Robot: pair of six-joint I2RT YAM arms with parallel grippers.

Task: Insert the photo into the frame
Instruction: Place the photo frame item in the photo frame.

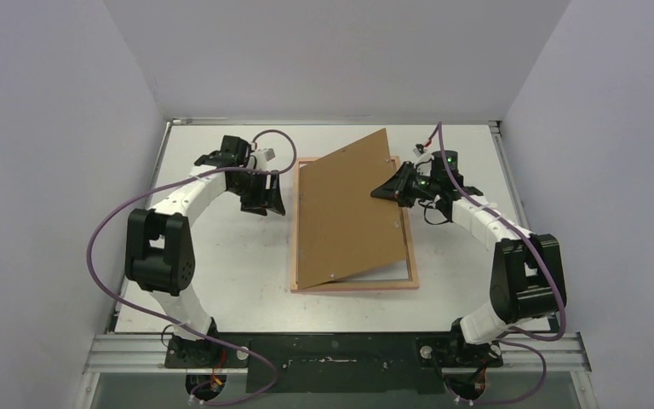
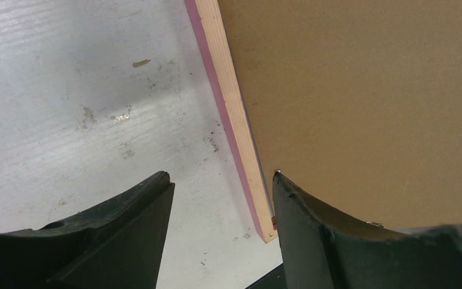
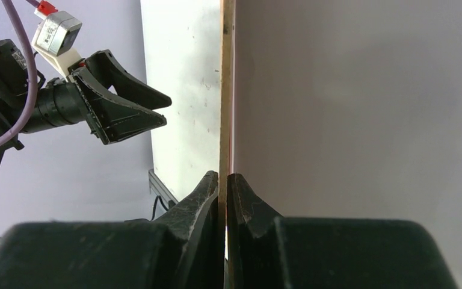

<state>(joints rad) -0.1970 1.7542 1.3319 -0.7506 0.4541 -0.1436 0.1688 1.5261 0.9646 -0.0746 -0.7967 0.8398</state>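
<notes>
The frame (image 1: 353, 285) lies flat on the table, pale wood side up with pink edges. The plain brown backing board (image 1: 349, 213) leans over it, low on the left and raised on the right. My right gripper (image 1: 383, 192) is shut on the board's raised right edge (image 3: 227, 90), which stands thin between the jaws (image 3: 222, 176). My left gripper (image 1: 264, 200) is open beside the frame's left rail (image 2: 228, 102). In its wrist view the rail's corner shows between its fingers (image 2: 221, 177), one finger over the board (image 2: 361, 102). The photo is hidden.
White walls close in the table (image 1: 221, 281) on the left, back and right. A metal rail (image 1: 332, 345) with both arm bases runs along the near edge. Purple cables loop beside each arm.
</notes>
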